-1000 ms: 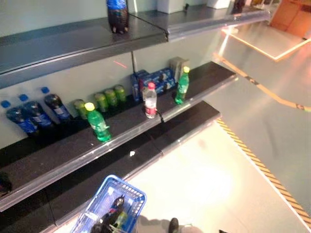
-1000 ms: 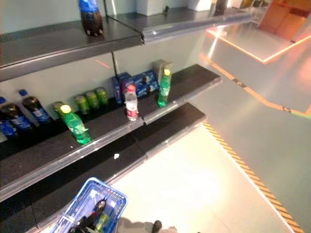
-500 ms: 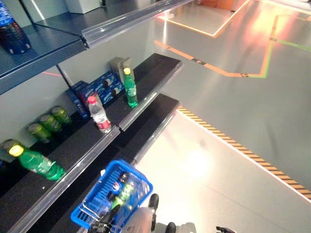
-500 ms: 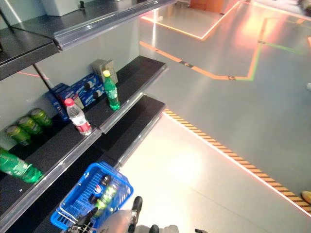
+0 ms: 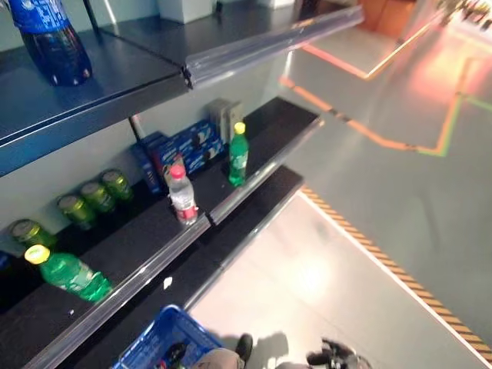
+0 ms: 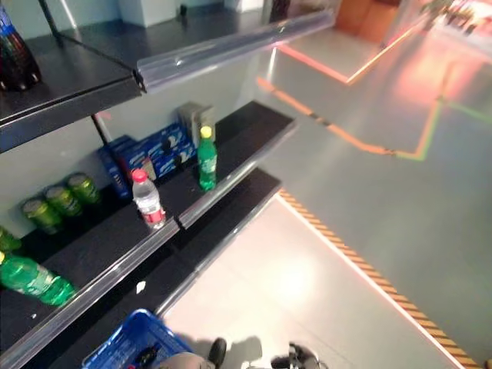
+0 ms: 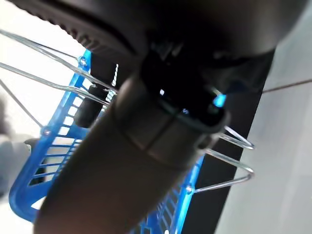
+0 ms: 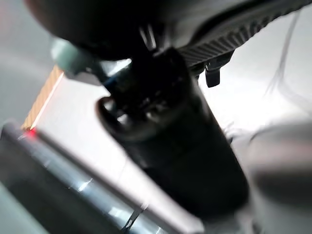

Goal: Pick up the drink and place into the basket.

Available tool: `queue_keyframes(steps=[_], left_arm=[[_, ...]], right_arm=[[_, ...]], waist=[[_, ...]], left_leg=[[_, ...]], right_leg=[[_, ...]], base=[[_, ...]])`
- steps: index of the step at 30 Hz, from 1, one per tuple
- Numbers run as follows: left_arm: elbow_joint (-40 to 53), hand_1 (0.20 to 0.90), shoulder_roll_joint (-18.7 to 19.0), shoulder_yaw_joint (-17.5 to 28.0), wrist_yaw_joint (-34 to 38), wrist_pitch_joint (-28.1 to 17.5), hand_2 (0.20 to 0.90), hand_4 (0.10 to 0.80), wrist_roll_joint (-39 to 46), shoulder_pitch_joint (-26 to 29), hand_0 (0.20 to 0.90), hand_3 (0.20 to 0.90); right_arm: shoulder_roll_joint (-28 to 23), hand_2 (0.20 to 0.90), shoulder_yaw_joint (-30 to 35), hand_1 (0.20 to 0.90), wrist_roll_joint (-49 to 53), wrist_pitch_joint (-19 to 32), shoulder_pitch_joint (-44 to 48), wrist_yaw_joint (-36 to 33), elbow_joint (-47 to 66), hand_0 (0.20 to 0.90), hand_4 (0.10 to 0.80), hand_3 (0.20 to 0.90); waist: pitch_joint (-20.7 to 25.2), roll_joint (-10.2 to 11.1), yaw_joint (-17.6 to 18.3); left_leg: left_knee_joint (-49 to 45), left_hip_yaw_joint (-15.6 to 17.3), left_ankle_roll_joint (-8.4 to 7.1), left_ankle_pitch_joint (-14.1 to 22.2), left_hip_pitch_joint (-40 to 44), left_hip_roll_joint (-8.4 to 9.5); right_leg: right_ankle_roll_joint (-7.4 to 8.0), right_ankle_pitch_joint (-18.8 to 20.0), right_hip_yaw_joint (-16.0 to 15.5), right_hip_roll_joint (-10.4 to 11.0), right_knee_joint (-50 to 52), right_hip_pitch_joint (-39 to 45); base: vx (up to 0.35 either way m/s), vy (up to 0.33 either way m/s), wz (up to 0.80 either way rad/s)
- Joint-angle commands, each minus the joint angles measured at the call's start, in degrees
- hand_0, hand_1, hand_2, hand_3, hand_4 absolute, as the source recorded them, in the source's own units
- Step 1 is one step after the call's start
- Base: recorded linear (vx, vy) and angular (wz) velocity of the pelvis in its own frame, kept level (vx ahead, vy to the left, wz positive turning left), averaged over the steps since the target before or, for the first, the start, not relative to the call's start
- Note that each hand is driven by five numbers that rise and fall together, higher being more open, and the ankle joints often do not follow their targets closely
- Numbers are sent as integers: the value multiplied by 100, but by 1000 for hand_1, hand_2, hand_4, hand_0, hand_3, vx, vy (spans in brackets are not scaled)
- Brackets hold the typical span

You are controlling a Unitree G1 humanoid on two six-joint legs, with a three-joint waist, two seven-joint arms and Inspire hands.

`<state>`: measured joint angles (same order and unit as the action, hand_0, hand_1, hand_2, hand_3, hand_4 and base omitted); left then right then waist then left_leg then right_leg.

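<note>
Shelving: dark shelves [image 5: 154, 231] are running along the robot's left over grey floor.
Left eye: an upright clear bottle [image 5: 182, 195] and green bottle [image 5: 238, 154] are standing well above and ahead of the basket [image 5: 157, 346]; right hand [image 5: 332, 357] is hanging low, grip unreadable; since earlier the camera is swinging back toward the shelves.
Right eye: same layout.
Left wrist: left hand [image 7: 146, 131] is blocking the view, wire handles beside it, grip unclear.
Right wrist: dark bulk, a shelf edge and floor are showing.
</note>
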<state>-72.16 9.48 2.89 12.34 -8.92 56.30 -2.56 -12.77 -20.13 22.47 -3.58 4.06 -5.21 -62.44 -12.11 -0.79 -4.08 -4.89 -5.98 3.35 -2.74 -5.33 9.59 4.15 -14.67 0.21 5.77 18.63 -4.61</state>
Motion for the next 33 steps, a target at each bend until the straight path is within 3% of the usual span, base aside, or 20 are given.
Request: queue_keyframes(steps=[1, 4, 5, 6, 8, 10, 11, 12, 14, 15, 16, 18, 20, 23, 24, 31, 32, 33], left_arm=[[723, 300, 385, -112, -38, -531, 300, 100, 254, 118, 300, 200], [646, 300, 331, -6, 75, -594, 300, 100, 158, 74, 300, 200], [574, 300, 270, 111, 147, -670, 300, 100, 82, 19, 300, 200], [569, 300, 262, 130, 157, -676, 300, 100, 78, 11, 300, 200], [523, 300, 209, 263, 206, -703, 300, 100, 150, -68, 300, 200], [442, 300, 184, 274, -83, -640, 300, 100, -235, -109, 300, 200], [430, 300, 166, 196, -188, -632, 300, 100, -383, -100, 300, 200], [478, 300, 165, 16, -190, -580, 300, 100, -409, -68, 300, 200], [539, 300, 158, -204, -85, -486, 300, 100, -321, -3, 300, 200], [506, 300, 106, -207, -11, -469, 300, 100, -224, 22, 300, 200], [496, 300, 89, -209, 12, -462, 300, 100, -211, 25, 300, 200], [452, 300, 54, -234, -10, -480, 300, 100, -159, 13, 300, 200], [410, 300, 18, -209, -33, -544, 300, 100, -92, 7, 300, 200], [344, 300, 32, -169, -112, -575, 300, 100, -126, -21, 300, 200], [300, 300, 28, -137, -175, -629, 300, 100, -108, -30, 300, 200], [336, 300, 66, -223, -147, -586, 300, 100, -165, -45, 300, 200], [363, 300, 128, -214, -99, -536, 300, 100, -265, -89, 300, 200], [367, 300, 161, -205, -76, -515, 300, 100, -303, -86, 300, 200]], right_arm=[[172, 900, -25, 900, 173, 26, 166, -65, 28, 900, 800, 900], [162, 900, -120, 900, 224, -168, 256, -4, 46, 900, 800, 900], [141, 900, -138, 900, 104, -286, 250, 130, 74, 900, 800, 900], [134, 900, -141, 900, 92, -302, 247, 143, 83, 900, 800, 900], [83, 900, -200, 900, -25, -378, 224, 221, 156, 900, 800, 900], [17, 900, -155, 900, 394, -378, 57, -22, 310, 900, 800, 900], [-6, 900, -66, 900, 515, -346, -10, -107, 331, 900, 800, 900], [-57, 900, 95, 900, 621, -271, -106, -161, 325, 900, 800, 900], [-99, 900, 283, 900, 618, -144, -155, -137, 182, 900, 800, 900], [-139, 900, 377, 900, 515, -3, -129, -31, -39, 900, 800, 900], [-155, 900, 414, 900, 495, 43, -119, 11, -116, 900, 800, 900], [-186, 900, 514, 900, 536, 90, -111, 72, -242, 900, 800, 900], [-168, 900, 551, 900, 549, 116, -108, 61, -287, 900, 800, 900], [-99, 900, 594, 900, 518, 75, -96, -22, -355, 900, 800, 900], [-31, 900, 549, 900, 455, 63, -112, -98, -357, 900, 800, 900], [33, 900, 443, 900, 523, 113, -234, -110, -165, 900, 800, 900], [56, 900, 427, 900, 500, 139, -252, -131, -83, 900, 800, 900], [59, 900, 417, 900, 502, 147, -252, -142, -45, 900, 800, 900]], waist=[[202, 66, -134], [260, 217, -234], [324, 329, -330], [330, 337, -337], [372, 430, -437], [333, 527, -511], [342, 558, -457], [331, 537, -360], [344, 542, -254], [387, 554, -198], [405, 548, -176], [445, 517, -148], [471, 488, -140], [522, 419, -22], [553, 403, 22], [580, 343, 199], [522, 284, 336], [503, 268, 389]], left_leg=[[-427, -831, -135, 1268, 894, -316], [-436, -992, -384, 1388, 1045, -793], [-460, -887, -562, 1341, 1039, -1105], [-462, -877, -587, 1332, 1042, -1146], [-505, -728, -739, 1140, 962, -1429], [-847, -128, -778, 608, 465, -1638], [-835, 339, -772, 503, 339, -1701], [-862, 1016, -834, 368, 239, -1846], [-1110, 1531, -828, 446, 133, -1799], [-1306, 1819, -751, 766, 151, -1515], [-1443, 1926, -747, 826, 148, -1410], [-1786, 1938, -747, 892, 114, -1023], [-1724, 1874, -694, 972, 176, -773], [-1074, 2084, -594, 1065, 554, -774], [-769, 1862, -508, 1110, 722, -686], [-261, 1650, -372, 1045, 980, -585], [-175, 1560, -257, 1056, 1075, -575], [-173, 1520, -230, 1066, 1081, -587]], right_leg=[[551, 2650, 685, 707, -1768, -364], [680, 2305, 587, 641, -1557, -175], [635, 2016, 317, 571, -1499, 20], [621, 1986, 272, 558, -1487, 43], [478, 1812, -48, 453, -1452, 181], [309, 1749, -628, 378, -1643, 489], [257, 1739, -921, 364, -1715, 566], [178, 1684, -1310, 316, -1775, 685], [109, 1639, -1703, 336, -1816, 762], [70, 1594, -1867, 345, -1828, 774], [43, 1576, -1924, 324, -1837, 789], [-23, 1579, -1996, 182, -1927, 882], [-26, 1590, -1992, 79, -1932, 887], [-57, 1493, -1990, -76, -1822, 847], [-95, 1432, -1810, -222, -1703, 790], [-99, 1228, -1525, -492, -1198, 628], [78, 1458, -1304, -504, -343, 157], [138, 1520, -1184, -509, -86, -17]], base=[[339, -567, 88], [274, -601, 116], [239, -552, 90], [222, -565, 59], [118, -452, 44], [40, -472, 67], [-38, -382, 109], [-70, -308, 164], [-95, -225, 180], [-86, -161, 150], [-64, -161, 123], [-10, -113, 108], [22, -37, 129], [54, 18, 49], [19, 16, 27], [-15, 13, 22], [-57, 12, 0], [-101, -35, 0]])
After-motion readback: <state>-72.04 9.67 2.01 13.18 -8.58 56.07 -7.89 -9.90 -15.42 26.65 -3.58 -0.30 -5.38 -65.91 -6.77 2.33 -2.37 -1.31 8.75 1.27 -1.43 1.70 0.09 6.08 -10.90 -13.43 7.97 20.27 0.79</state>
